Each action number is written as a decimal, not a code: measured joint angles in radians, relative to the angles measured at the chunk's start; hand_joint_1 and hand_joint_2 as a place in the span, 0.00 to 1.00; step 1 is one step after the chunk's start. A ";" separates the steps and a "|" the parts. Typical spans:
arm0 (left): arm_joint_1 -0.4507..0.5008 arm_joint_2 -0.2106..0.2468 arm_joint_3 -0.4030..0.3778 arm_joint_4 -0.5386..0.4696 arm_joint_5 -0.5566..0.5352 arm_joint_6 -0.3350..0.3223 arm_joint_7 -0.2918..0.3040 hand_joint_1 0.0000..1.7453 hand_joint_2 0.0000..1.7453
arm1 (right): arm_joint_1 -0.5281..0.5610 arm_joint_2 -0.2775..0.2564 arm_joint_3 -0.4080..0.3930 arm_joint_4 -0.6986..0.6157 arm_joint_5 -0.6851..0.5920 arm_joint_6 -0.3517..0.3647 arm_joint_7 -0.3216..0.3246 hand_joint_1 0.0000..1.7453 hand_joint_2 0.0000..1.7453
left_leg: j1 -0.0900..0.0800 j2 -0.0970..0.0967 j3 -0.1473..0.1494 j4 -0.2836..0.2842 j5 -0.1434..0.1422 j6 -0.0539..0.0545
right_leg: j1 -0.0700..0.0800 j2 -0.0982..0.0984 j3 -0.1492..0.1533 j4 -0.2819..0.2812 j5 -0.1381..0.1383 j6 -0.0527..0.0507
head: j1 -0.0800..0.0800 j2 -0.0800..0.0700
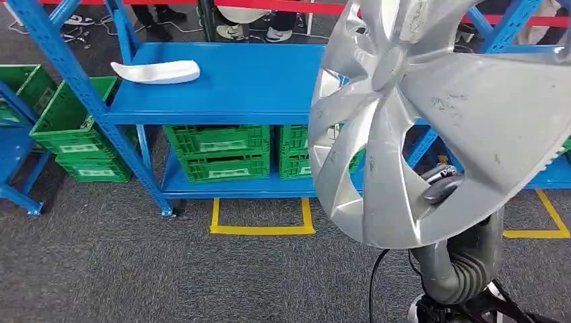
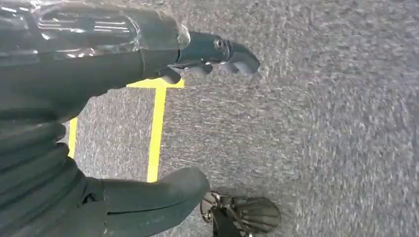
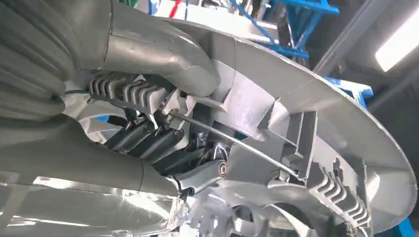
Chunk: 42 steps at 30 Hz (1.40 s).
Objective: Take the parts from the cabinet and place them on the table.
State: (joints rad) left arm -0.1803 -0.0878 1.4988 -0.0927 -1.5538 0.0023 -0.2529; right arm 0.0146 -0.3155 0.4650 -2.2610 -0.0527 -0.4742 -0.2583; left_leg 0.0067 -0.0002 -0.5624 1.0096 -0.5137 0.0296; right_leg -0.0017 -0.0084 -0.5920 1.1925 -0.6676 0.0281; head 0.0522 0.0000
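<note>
So the right hand point(image 1: 441, 188) is gripping a big silver hubcap point(image 1: 444, 114) from behind, and in the head view you can just see its dark fingers point(image 1: 438, 176) poking through one of the cutouts near the lower right of the frame, with the ribbed grey wrist cover running down below it to the bottom edge. The right wrist view shows the same grip from the back side: the thick grey thumb point(image 3: 163, 59) lies over the hubcap's inner rim point(image 3: 346, 128) while the darker fingers point(image 3: 148, 140) curl in under the clips and the thin wire ring point(image 3: 237, 143). The hubcap fills most of the right half of the head view, tilted, scuffed face toward the camera, held up in front of the blue rack point(image 1: 222, 81). The left hand point(image 2: 207, 54) hangs over grey carpet point(image 2: 321, 123) in the left wrist view, holding nothing, fingers loosely spread near the top middle of that frame, with yellow floor tape point(image 2: 157, 128) running beneath it. Moving out from there, a white curved part point(image 1: 156, 70) lies on the rack's blue shelf at upper left of the head view. Green crates point(image 1: 217, 151) are stacked on the lower shelf at centre, more green crates point(image 1: 71, 128) sit at the left edge, and a yellow taped square point(image 1: 261, 219) marks the carpet just in front of the rack. Shoes of people point(image 1: 249, 30) show along the top edge behind a red barrier point(image 1: 283, 7).
</note>
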 joint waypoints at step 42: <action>0.006 -0.004 0.017 0.000 -0.014 0.004 0.014 0.00 1.00 | 0.006 0.000 0.018 -0.029 0.042 -0.023 0.031 1.00 1.00 | -0.002 -0.126 -0.047 -0.003 0.048 -0.042 | -0.011 0.049 0.076 -0.210 0.140 -0.032 | 0.020 0.000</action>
State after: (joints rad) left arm -0.1743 -0.0920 1.5160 -0.0927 -1.5679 0.0061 -0.2392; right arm 0.0208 -0.3159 0.4826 -2.2900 -0.0111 -0.4967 -0.2277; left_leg 0.0048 -0.1267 -0.6091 1.0068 -0.4655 -0.0121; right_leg -0.0126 0.0410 -0.5161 0.9822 -0.5277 -0.0043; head 0.0721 0.0000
